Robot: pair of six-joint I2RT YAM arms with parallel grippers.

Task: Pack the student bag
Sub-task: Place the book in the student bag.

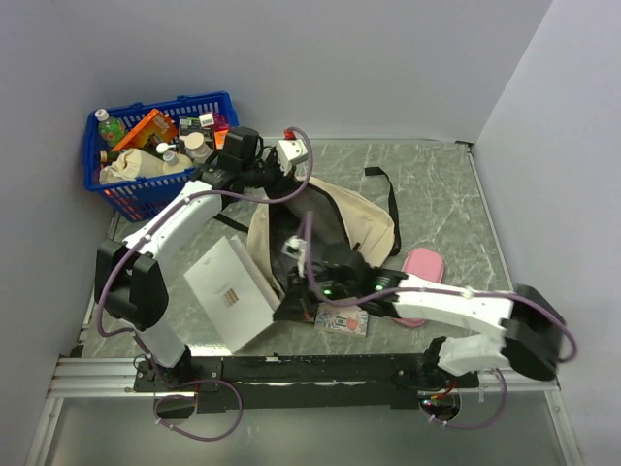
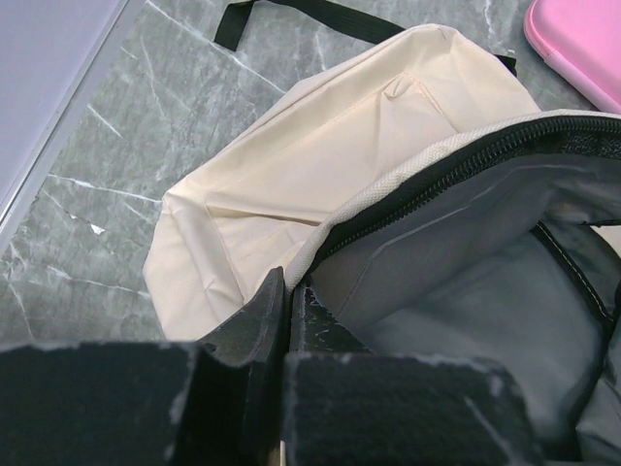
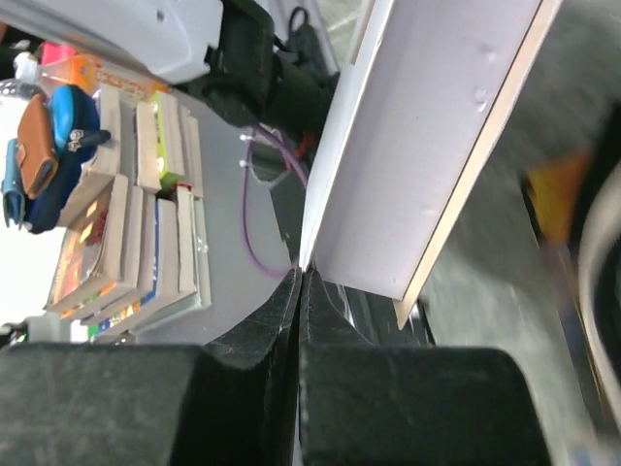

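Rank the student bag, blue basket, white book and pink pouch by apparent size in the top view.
1. student bag and blue basket: too alike to rank.
2. white book.
3. pink pouch, partly hidden.

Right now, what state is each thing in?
Large cream fabric backpack: unzipped, mouth held open.
Left claw: shut on the backpack's zipper rim.
Flat white book: tilted, outside the backpack.
Right claw: shut on the book's edge.
Small pink pouch: lying flat beside the backpack.
Blue plastic basket: upright, full.
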